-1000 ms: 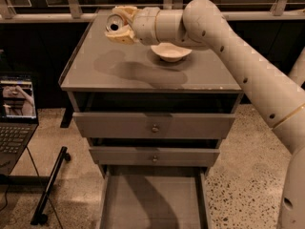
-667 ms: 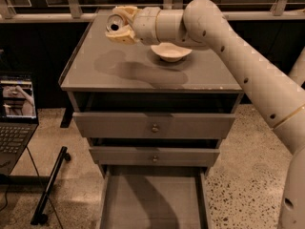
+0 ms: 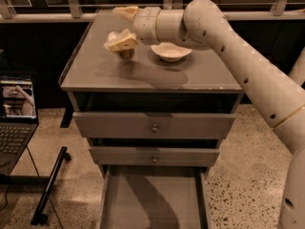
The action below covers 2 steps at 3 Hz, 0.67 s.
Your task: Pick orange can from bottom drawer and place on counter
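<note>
The orange can point(image 3: 126, 53) stands on the counter point(image 3: 190, 75) near its back left, its brown body showing just under one fingertip. My gripper point(image 3: 122, 26) reaches in from the right above the can. Its fingers are spread apart, one point(image 3: 125, 12) up near the counter's back edge and one point(image 3: 122, 42) just over the can. The bottom drawer point(image 3: 152, 199) is pulled out at the foot of the cabinet, and its grey floor is bare.
A pale shallow bowl point(image 3: 170, 51) sits on the counter right of the can, under my arm. The two upper drawers point(image 3: 153, 126) are shut. An open laptop point(image 3: 16, 113) stands at the left, and a black bar point(image 3: 50, 185) lies on the floor.
The fingers have opened. The can, held between them above the counter's back left before, now stands on the counter below the lower finger.
</note>
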Tool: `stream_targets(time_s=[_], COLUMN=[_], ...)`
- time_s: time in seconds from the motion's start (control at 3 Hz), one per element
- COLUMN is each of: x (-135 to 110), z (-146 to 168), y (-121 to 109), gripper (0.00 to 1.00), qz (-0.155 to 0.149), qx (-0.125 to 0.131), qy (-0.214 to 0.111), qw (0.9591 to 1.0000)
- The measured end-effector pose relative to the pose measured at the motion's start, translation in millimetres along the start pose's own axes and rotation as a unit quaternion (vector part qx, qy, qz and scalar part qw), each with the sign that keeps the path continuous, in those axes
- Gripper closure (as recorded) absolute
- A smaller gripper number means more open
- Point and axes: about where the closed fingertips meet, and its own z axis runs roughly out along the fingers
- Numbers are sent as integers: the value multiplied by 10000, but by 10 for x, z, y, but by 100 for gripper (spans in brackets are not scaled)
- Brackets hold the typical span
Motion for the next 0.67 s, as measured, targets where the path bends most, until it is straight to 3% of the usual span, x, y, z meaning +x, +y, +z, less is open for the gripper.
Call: stream_targets(time_s=[0.67], x=[0], z=[1], y=[1], gripper=[0], qz=[0], qx=[-1], qy=[-1], qw=[10000])
